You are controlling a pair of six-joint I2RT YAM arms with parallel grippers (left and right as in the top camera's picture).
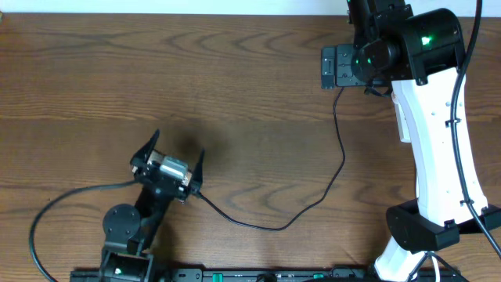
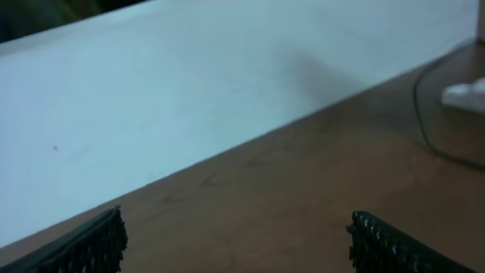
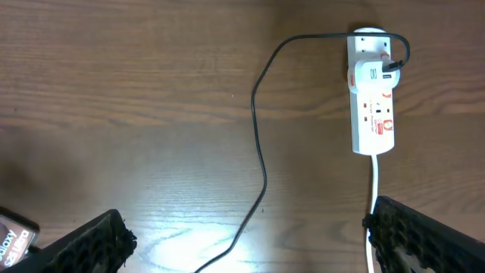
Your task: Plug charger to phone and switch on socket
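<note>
The socket (image 3: 371, 98), a white power strip with red marks, lies at the upper right of the right wrist view, its white cord (image 3: 373, 189) running down. The charger (image 3: 259, 144), a thin black cable, leaves the strip's top end and curves down the table. In the overhead view the charger (image 1: 313, 202) runs to my left gripper, where its tip is hidden. The phone (image 3: 14, 236) shows only as a dark corner with white lettering. My right gripper (image 3: 246, 235) (image 1: 337, 66) is open and empty above the table. My left gripper (image 1: 176, 150) (image 2: 239, 235) is open and empty.
A white wall (image 2: 189, 91) borders the wooden table (image 1: 196, 70) at its far edge. The right arm's white body (image 1: 438, 149) covers the table's right side and hides the socket in the overhead view. A thick black robot cable (image 1: 55, 204) loops at the front left.
</note>
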